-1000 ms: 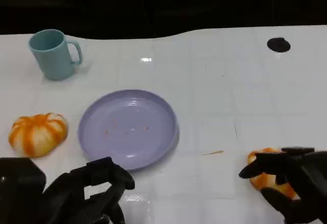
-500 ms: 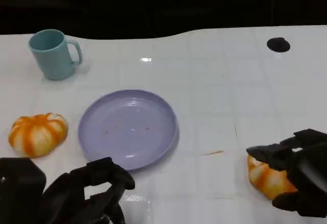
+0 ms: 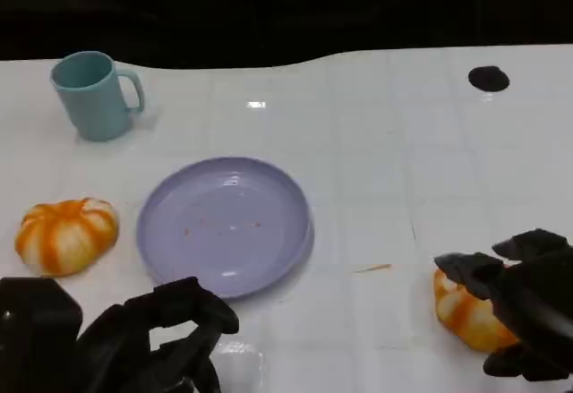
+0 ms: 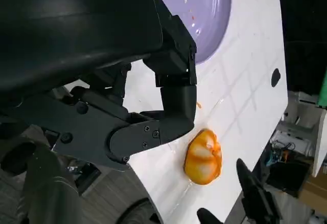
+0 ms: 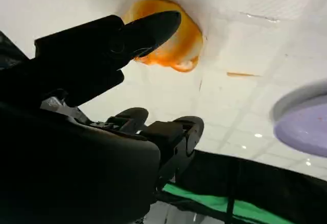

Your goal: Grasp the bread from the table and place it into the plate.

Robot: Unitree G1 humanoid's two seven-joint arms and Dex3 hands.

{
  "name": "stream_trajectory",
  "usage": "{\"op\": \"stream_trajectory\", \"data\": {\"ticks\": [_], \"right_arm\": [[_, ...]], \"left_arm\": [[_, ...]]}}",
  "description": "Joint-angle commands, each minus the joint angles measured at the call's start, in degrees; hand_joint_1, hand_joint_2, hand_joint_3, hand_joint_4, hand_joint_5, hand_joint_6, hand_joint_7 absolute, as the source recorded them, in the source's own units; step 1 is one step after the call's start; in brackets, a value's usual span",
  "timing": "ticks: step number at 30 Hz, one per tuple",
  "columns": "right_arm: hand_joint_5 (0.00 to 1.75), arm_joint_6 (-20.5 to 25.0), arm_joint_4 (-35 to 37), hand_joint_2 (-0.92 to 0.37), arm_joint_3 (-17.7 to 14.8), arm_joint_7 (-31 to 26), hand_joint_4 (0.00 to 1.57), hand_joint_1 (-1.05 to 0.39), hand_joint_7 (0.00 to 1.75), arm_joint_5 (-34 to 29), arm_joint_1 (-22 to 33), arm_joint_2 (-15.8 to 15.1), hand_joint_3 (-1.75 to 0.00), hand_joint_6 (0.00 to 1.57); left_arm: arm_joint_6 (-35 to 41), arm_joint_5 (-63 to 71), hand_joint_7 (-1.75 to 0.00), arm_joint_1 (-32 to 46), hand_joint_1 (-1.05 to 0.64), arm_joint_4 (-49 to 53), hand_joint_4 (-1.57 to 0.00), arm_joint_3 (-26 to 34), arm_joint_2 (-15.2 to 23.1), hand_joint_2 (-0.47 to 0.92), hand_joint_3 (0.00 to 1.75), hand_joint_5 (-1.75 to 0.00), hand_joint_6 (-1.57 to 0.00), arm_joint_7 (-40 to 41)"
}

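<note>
An orange-striped bread (image 3: pixel 466 311) lies on the white table at the front right. My right hand (image 3: pixel 528 308) is spread over its right side, fingers apart, and the bread still rests on the table. In the right wrist view one fingertip (image 5: pixel 158 22) reaches across the bread (image 5: pixel 181 45). A second orange bread (image 3: pixel 67 234) sits at the left. The purple plate (image 3: pixel 295 223) stands between them, holding nothing but crumbs. My left hand (image 3: pixel 157 339) hangs low at the front left, its fingers curled in on nothing. The left wrist view shows the right-side bread (image 4: pixel 203 155) past the left hand's fingers (image 4: pixel 163 117).
A teal mug (image 3: pixel 94 95) stands at the back left. A small dark spot (image 3: pixel 488 78) marks the table at the back right. The table's far edge runs against a black background. White tabletop stretches between the plate and the right-side bread.
My right hand has slid a little right, so more of the bread's left side shows. The bread, the plate and my left hand have stayed put.
</note>
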Motion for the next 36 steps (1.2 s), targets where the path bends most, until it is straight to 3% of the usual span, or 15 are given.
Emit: {"op": "stream_trajectory", "data": {"ticks": [1,17,25,30,32,33,34,36], "right_arm": [[0.24,1.11,4.13,-0.82,0.97,-0.55,0.26,-0.57,0.01,-1.15,-1.95,-0.91,-0.01,0.39],[0.16,2.54,20.94,-0.86,5.84,-6.17,0.33,-0.56,0.01,-1.43,-9.67,-1.95,-0.01,0.45],[0.12,4.70,29.69,-0.91,8.48,-8.54,0.34,-0.52,0.02,1.17,-14.24,-0.17,-0.02,0.48],[0.14,5.48,35.11,-0.92,9.29,-13.94,0.44,-0.47,0.05,3.18,-16.47,0.75,-0.09,0.60],[0.23,5.17,37.53,-0.92,9.45,-19.86,0.73,-0.41,0.11,3.35,-17.12,1.08,-0.11,0.83],[0.25,4.67,38.60,-0.92,9.02,-23.23,0.79,-0.39,0.13,4.22,-17.29,1.50,-0.12,0.88],[0.46,4.16,39.37,-0.92,8.71,-25.73,0.92,-0.34,0.11,5.15,-17.40,1.73,-0.08,1.02],[0.72,2.42,41.00,-0.92,8.40,-30.51,0.92,-0.30,0.06,6.94,-17.77,1.67,-0.05,1.13]], "left_arm": [[-0.22,0.01,-1.38,0.59,-0.40,-0.84,-0.71,0.23,0.44,0.85,0.63,-1.75,-0.66,0.15],[1.07,-0.03,-1.37,0.86,-0.41,-2.42,-0.70,0.00,0.12,0.85,0.62,-1.75,-0.67,0.67],[1.58,0.07,-1.37,0.84,-0.41,-3.31,-0.71,-0.23,-0.11,0.85,0.62,-1.75,-0.67,1.09],[1.90,-0.17,-1.38,0.72,-0.38,-3.56,-0.70,-0.24,-0.22,0.87,0.63,-1.75,-0.66,1.44],[1.54,0.05,-1.38,0.65,-0.38,-3.48,-0.69,-0.34,-0.09,0.87,0.63,-1.75,-0.66,1.27],[1.57,0.05,-1.38,0.59,-0.38,-3.52,-0.69,-0.34,-0.05,0.87,0.63,-1.75,-0.65,1.27],[1.65,0.03,-1.38,0.54,-0.38,-3.57,-0.69,-0.33,-0.03,0.87,0.63,-1.75,-0.65,1.29],[1.79,-0.01,-1.39,0.48,-0.38,-3.74,-0.69,-0.31,0.01,0.87,0.64,-1.75,-0.65,1.32]]}}
